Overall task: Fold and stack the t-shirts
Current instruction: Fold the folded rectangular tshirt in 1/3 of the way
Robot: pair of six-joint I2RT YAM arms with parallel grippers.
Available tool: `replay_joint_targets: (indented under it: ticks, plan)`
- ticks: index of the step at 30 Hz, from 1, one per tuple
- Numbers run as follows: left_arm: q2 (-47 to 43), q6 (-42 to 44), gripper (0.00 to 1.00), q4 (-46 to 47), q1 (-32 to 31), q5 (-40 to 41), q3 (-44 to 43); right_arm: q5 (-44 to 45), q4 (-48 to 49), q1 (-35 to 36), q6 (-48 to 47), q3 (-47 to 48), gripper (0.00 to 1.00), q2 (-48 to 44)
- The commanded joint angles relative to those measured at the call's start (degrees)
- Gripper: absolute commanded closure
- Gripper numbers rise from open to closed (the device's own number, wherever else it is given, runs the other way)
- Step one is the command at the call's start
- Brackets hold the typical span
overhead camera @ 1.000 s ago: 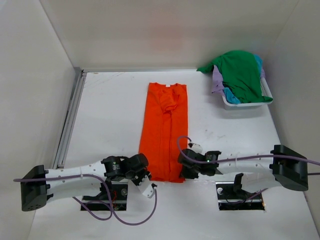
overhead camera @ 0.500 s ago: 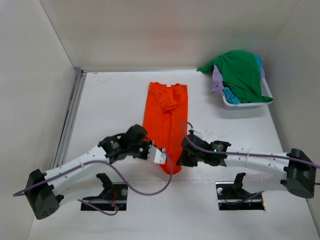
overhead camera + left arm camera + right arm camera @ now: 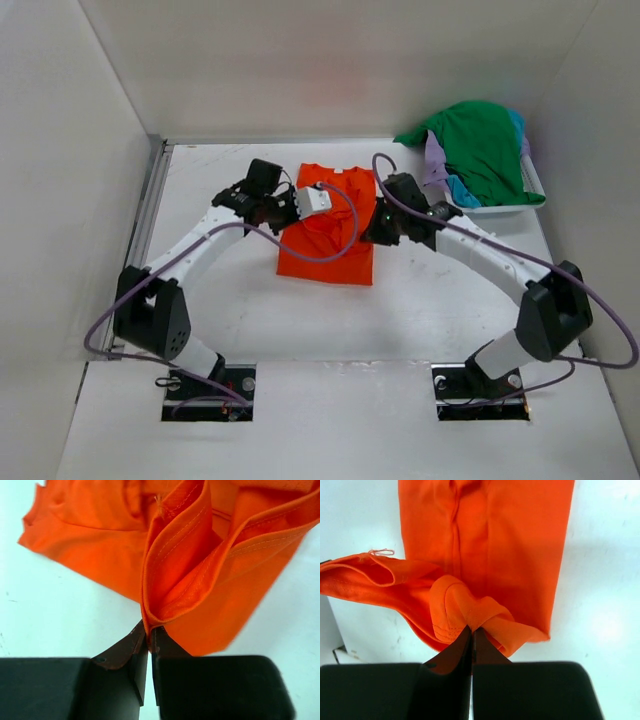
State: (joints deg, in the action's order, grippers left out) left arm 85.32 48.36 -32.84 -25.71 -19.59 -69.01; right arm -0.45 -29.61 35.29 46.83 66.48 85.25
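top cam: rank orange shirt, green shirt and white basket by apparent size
1-2. orange t-shirt and green t-shirt: they cover about the same area, too close to rank.
3. white basket: smallest as seen. Only its rim and one wall show beneath the heaped shirts.

Overhead; wrist close-ups of orange shirt (image 3: 325,252)

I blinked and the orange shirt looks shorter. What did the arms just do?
Both arms swung away from their bases toward the far end. The left gripper and right gripper pinched shut on the near hem of the orange t-shirt and carried it over, folding the shirt roughly in half. Its collar end stayed put, as did the basket with the green t-shirt on top.
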Motion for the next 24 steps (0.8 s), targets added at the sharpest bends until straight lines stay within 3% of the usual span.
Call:
replay_joint_targets:
  ticks: [1,12,17,20,24]
  plan:
    - [4.9,-2.5,0.95,3.7,2.1,-2.4,-6.6,-3.1,1.0,-3.8,-7.2,6.9,0.99,5.2]
    - [17.3,-3.0,0.89,9.5,5.2,-2.5,-11.4,-7.8,1.9,-9.2,-9.6,16.0,0.95,19.2]
    - [21.5,-3.5,0.84,13.1,6.9,-3.0,-12.4,-10.0,3.8,-10.7,-10.3,19.2,0.83,24.8]
    - [24.2,-3.9,0.81,16.2,8.1,-2.4,-13.0,-8.7,5.2,-13.6,-10.1,20.8,0.61,27.3]
    - [26.8,-6.3,0.77,18.7,10.1,-0.2,-15.3,-8.9,6.7,-16.6,-10.7,23.5,0.48,27.3]
